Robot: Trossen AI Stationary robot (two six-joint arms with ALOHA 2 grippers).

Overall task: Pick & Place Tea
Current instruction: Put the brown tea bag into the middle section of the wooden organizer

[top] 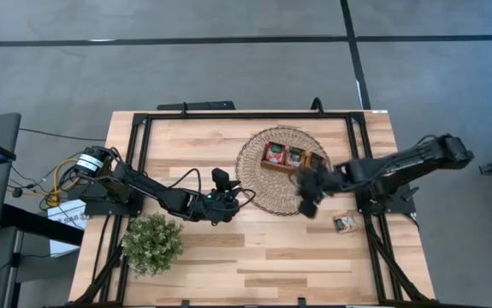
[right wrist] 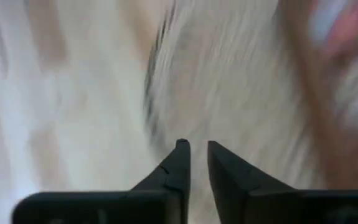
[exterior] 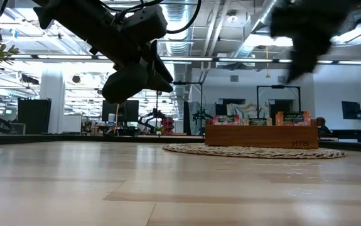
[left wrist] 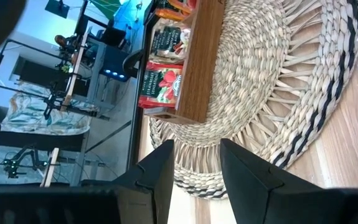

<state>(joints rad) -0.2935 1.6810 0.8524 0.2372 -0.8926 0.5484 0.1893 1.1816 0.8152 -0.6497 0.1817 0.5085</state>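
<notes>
From above, the right gripper [top: 307,208] hangs over the woven mat [top: 258,184], just beside the wooden tray [top: 293,168] holding tea sachets [top: 274,154]; one loose sachet [top: 344,224] lies on the table near the right arm's base. The right wrist view shows its fingers [right wrist: 177,163] nearly together — a thin gap, nothing between them. The left gripper [left wrist: 194,177] waits mid-table, parted and empty.
</notes>
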